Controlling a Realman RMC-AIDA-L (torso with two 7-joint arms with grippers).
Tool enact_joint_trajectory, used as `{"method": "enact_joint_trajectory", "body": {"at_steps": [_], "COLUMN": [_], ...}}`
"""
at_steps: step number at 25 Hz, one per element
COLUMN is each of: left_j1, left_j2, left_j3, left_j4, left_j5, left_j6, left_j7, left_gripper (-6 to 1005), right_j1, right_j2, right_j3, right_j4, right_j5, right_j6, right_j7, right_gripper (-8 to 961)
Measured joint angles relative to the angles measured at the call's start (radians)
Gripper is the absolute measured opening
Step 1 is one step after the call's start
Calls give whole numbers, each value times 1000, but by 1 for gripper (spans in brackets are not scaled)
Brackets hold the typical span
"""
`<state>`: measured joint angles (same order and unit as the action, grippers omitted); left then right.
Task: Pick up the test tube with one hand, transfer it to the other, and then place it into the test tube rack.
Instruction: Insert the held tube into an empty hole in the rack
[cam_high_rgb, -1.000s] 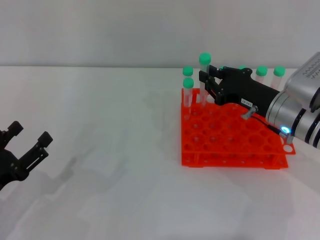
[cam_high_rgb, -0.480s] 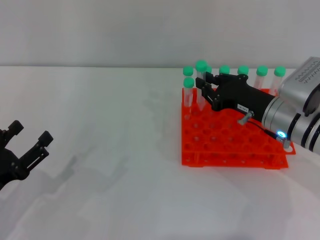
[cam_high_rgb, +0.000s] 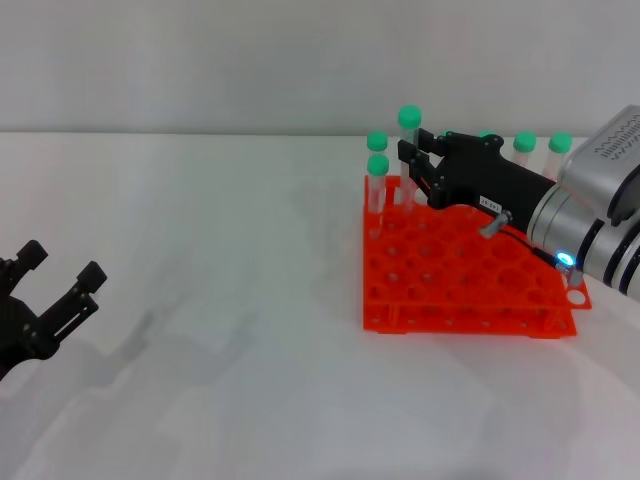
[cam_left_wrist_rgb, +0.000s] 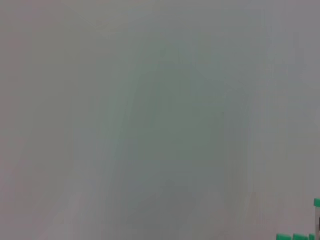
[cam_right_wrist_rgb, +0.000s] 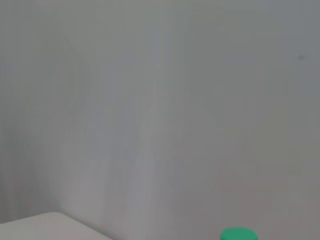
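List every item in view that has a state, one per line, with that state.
right tool: over the rack's far left part, shut on the test tube.
test tube: upright, capped, held above the holes.
test tube rack: on the table, capped tubes standing along its far row, near rows unfilled.
left tool: open, holding nothing, parked low at the near left.

Test tube rack on the right of the desk, grippers at either side.

The test tube rack (cam_high_rgb: 465, 270) stands on the desk (cam_high_rgb: 240, 260), right of centre. Test tubes stand along its back row and left corner. The right gripper (cam_high_rgb: 412, 160) reaches over the rack from the right, holding a test tube (cam_high_rgb: 408, 135) upright above the back-left holes. The left gripper (cam_high_rgb: 60, 278) sits at the desk's near-left edge.
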<state>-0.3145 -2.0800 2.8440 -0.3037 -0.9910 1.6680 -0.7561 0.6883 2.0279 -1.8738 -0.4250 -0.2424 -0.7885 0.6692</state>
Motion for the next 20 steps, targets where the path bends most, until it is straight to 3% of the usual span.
{"method": "enact_joint_trajectory", "body": {"at_steps": [20], "left_j1": [-8], "left_j2": [2], "left_j3": [0], "left_j4": [0], "left_j5": [0], "left_j6": [5], "left_j7": [1], "left_gripper": [869], "right_j1": [4], "right_j2": [0], "right_j3": [-68], "right_j4": [20], "right_j5": [31], "right_j6": [2], "right_j7": [-20], "right_gripper": [340]}}
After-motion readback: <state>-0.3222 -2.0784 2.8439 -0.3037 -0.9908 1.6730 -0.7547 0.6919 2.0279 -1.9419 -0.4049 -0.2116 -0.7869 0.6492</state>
